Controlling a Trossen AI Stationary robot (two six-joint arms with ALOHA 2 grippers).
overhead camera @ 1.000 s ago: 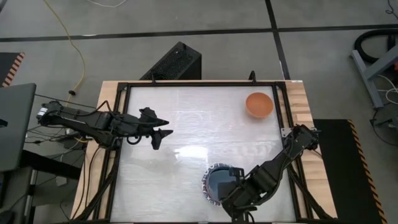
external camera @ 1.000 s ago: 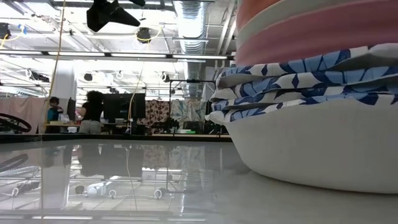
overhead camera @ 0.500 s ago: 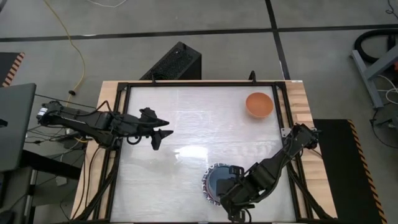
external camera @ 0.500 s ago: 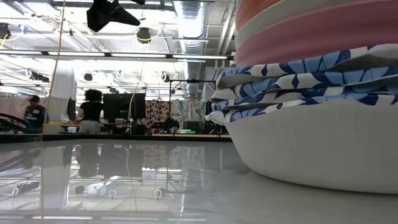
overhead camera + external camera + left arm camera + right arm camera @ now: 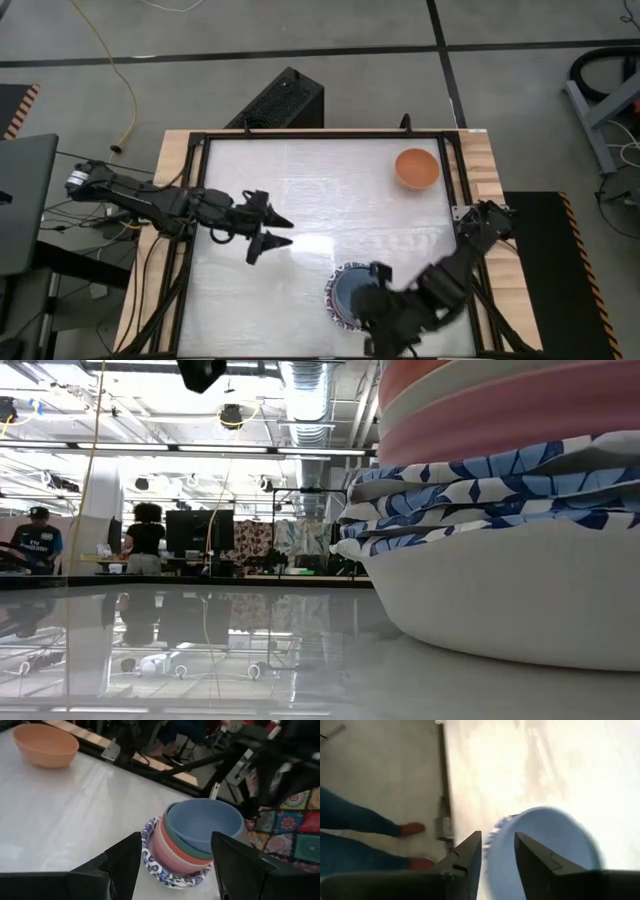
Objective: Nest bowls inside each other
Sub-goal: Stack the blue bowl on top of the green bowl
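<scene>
**Right gripper over the bowl stack, holding nothing**

My right gripper (image 5: 497, 852) sits at the lower centre of the high view, above the near rim of the stack of bowls (image 5: 350, 293). Its fingers stand slightly parted with nothing between them. The blue bowl (image 5: 205, 822) tops the stack, nested in teal, red and pink ones over blue-patterned rims. The orange bowl (image 5: 416, 168) stands alone at the upper right. My left gripper (image 5: 272, 230) hangs partly open, empty, left of centre.
</scene>
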